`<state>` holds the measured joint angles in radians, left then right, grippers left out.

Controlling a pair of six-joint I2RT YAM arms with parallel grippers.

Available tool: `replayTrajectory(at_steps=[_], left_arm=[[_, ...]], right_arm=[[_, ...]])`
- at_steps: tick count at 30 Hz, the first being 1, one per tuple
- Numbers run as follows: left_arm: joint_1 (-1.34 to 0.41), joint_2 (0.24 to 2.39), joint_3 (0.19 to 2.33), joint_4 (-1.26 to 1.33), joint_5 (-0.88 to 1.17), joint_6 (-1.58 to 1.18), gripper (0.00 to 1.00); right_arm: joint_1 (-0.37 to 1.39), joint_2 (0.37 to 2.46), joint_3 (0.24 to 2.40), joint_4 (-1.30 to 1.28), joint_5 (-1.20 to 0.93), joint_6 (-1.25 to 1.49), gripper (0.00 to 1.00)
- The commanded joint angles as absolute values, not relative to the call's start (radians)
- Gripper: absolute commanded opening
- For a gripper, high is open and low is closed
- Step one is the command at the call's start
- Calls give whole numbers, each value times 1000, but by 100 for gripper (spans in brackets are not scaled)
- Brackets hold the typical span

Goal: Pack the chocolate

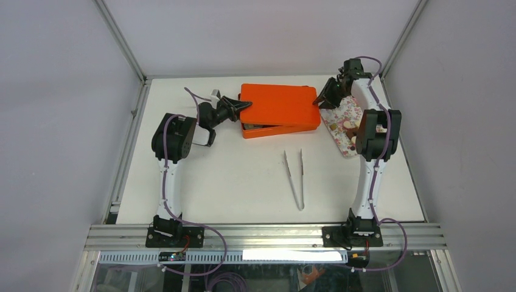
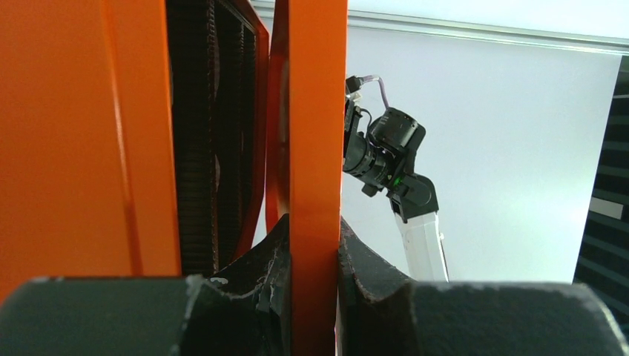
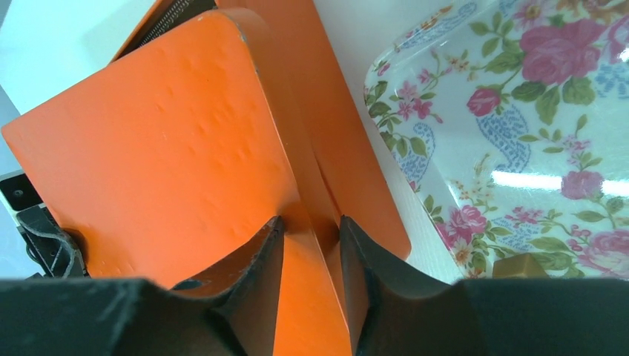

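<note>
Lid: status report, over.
Left claw clamped on lid edge. Right claw astride opposite edge, grip unconfirmed. Chocolate on tray, unpacked. Tweezers lie clear.

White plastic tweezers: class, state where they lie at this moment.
In the top view the white plastic tweezers lie near the middle of the white table, just below the orange rectangular box in the picture.

Robot lab, aluminium frame (image 1: 268, 234), plain walls (image 1: 261, 36)

Box (image 1: 277, 129) at rear centre of desk (image 1: 231, 182), lid (image 1: 280, 104) over it. Tray (image 1: 338, 117) just right of box, chocolate (image 1: 351, 125) on tray. Tweezers (image 1: 294, 176) on desk before box.
</note>
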<state>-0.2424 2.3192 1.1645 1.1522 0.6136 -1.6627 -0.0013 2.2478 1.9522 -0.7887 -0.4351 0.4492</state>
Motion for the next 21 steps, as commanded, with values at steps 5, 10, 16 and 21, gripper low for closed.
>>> replayTrajectory(at_steps=[5, 10, 16, 21], left_arm=[[-252, 2323, 1221, 1219, 692, -1638, 14], [-251, 2327, 1241, 1175, 723, -1626, 32], [-252, 2323, 1250, 1105, 747, -1602, 47], [-252, 2297, 1246, 1022, 748, -1560, 55]], right_arm=[[-2, 2237, 1988, -716, -506, 484, 29], [-2, 2244, 1988, -711, -508, 492, 29], [-1, 2253, 1987, -689, -523, 516, 29], [-1, 2253, 1996, -683, -527, 526, 29]])
